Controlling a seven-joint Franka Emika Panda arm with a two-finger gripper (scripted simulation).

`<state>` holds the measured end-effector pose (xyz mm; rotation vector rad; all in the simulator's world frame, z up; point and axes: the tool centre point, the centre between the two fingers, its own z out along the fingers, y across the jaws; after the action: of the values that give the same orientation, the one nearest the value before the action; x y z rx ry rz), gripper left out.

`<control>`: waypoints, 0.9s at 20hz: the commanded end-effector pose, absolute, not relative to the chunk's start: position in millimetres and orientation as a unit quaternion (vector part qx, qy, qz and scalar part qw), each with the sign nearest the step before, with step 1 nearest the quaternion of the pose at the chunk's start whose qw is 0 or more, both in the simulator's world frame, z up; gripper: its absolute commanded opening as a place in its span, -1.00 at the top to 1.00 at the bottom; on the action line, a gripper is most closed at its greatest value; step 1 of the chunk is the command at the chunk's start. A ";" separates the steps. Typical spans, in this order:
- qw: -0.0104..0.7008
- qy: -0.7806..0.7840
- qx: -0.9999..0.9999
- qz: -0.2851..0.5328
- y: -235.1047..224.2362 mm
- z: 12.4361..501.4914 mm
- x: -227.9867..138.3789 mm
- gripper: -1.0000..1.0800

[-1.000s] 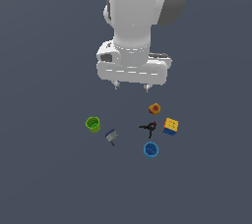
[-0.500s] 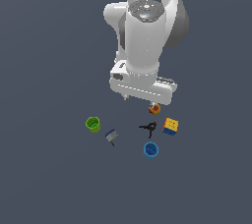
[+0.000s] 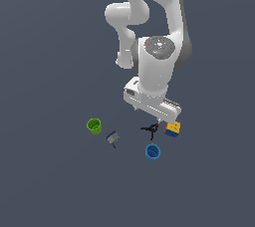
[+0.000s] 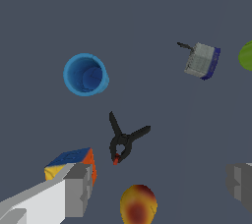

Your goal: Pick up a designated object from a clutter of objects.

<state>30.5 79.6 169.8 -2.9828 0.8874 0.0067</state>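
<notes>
- The gripper (image 4: 157,188) is still well above the pile; in the wrist view its two grey fingers (image 4: 78,188) are spread wide apart and hold nothing.
- The black clamp (image 4: 123,142) lies flat on the dark floor (image 3: 50,181); its two thin prongs splay out and its tiny red tip points toward the orange-red lump (image 4: 138,205).
- In the exterior view the black clamp (image 3: 150,129) sits under the gripper, between the grey-blue piece (image 3: 113,138) and the yellow-blue cube (image 3: 173,129); the cube is just beside it.
- The blue cup (image 3: 153,152) stands near the clamp, open side up.
- The green cup (image 3: 93,126) is well apart, at the exterior view's left; the grey-blue piece is near it.
</notes>
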 end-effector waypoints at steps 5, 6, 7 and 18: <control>0.010 0.353 -0.935 0.003 98.5 125.6 29.5 -0.92; 0.009 0.363 -0.932 0.003 101.1 119.2 29.0 -0.92; 0.008 0.372 -0.928 0.003 103.5 113.2 28.4 -0.92; 0.001 0.436 -0.900 0.001 119.4 69.8 22.1 -0.92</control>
<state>22.5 118.2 73.6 -2.8338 1.3489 0.0041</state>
